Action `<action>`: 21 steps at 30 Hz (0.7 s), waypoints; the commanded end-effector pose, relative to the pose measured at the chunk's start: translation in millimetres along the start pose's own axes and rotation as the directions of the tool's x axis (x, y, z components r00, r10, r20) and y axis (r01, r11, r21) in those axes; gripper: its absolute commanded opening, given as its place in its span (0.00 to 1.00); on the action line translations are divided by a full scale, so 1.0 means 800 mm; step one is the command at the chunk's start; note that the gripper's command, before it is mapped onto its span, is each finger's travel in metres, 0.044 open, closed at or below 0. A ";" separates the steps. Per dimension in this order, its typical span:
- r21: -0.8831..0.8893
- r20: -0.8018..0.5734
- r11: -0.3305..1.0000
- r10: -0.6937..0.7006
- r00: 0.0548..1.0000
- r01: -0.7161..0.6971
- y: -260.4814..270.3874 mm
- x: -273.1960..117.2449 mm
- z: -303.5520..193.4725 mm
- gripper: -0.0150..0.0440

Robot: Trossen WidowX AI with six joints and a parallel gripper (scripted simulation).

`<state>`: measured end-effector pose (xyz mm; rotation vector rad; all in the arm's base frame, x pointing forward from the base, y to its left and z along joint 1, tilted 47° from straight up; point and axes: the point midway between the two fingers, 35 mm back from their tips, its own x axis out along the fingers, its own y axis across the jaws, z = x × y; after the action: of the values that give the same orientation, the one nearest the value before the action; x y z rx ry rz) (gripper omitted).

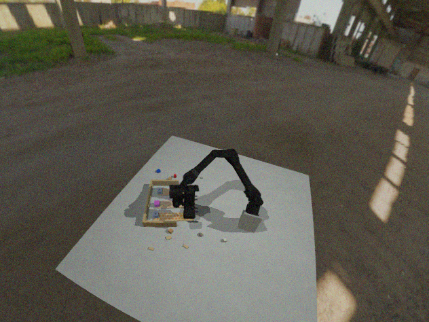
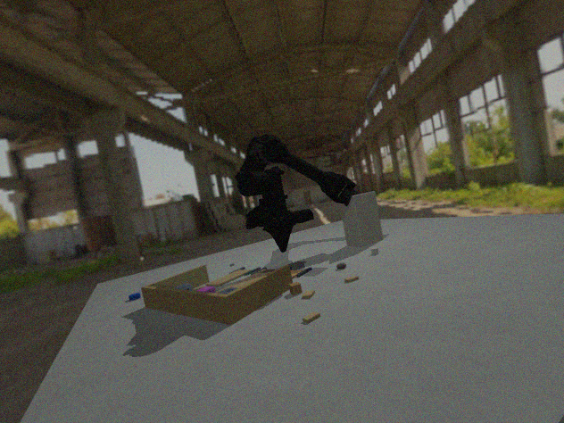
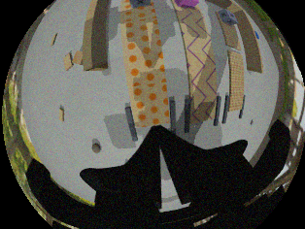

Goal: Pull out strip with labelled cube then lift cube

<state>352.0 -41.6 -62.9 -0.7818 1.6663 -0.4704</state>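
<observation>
My gripper [image 1: 189, 217] [image 2: 283, 250] [image 3: 156, 129] is shut and empty, pointing down above the near end of the orange-dotted strip [image 1: 173, 216] [image 3: 152, 91]. A blue-grey cube [image 1: 155, 214] [image 3: 141, 2] sits at that strip's far end. The purple zigzag strip [image 3: 198, 58] lies in the middle with a magenta cube [image 1: 157, 203] [image 2: 207, 288] [image 3: 186, 2] at its far end. The third strip shows a gap between its finely checked near piece [image 3: 236, 80] and far piece [image 3: 231, 37], which carries another blue-grey cube [image 1: 159, 191] [image 3: 227, 16]. No label is readable.
A wooden three-sided tray [image 1: 159, 224] [image 2: 182, 307] [image 3: 99, 44] surrounds the far parts of the strips. Dark upright guides [image 3: 131, 123] [image 3: 187, 114] flank their near ends. Wooden bits [image 1: 168, 238] [image 2: 311, 318] and a dark pebble [image 1: 200, 234] [image 2: 341, 265] [image 3: 96, 147] lie beside the tray; a blue piece [image 1: 158, 170] [image 2: 134, 296] lies beyond.
</observation>
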 end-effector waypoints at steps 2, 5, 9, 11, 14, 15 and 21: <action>-0.006 -0.008 1.000 -0.001 1.000 0.001 0.001 0.014 -0.001 0.25; -0.006 -0.008 1.000 -0.001 1.000 0.001 0.001 0.020 -0.001 0.25; -0.006 -0.008 1.000 -0.002 1.000 0.002 0.001 0.028 0.000 0.25; -0.006 -0.008 1.000 -0.002 1.000 0.002 0.001 0.033 0.000 0.25; -0.006 -0.008 1.000 -0.002 1.000 0.002 0.001 0.039 0.000 0.25; -0.006 -0.008 1.000 -0.002 1.000 0.002 0.001 0.041 0.000 0.25; -0.006 -0.009 1.000 -0.003 1.000 0.003 0.001 0.053 0.000 0.25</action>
<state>351.1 -65.4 -87.9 -0.7810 1.6652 -0.4716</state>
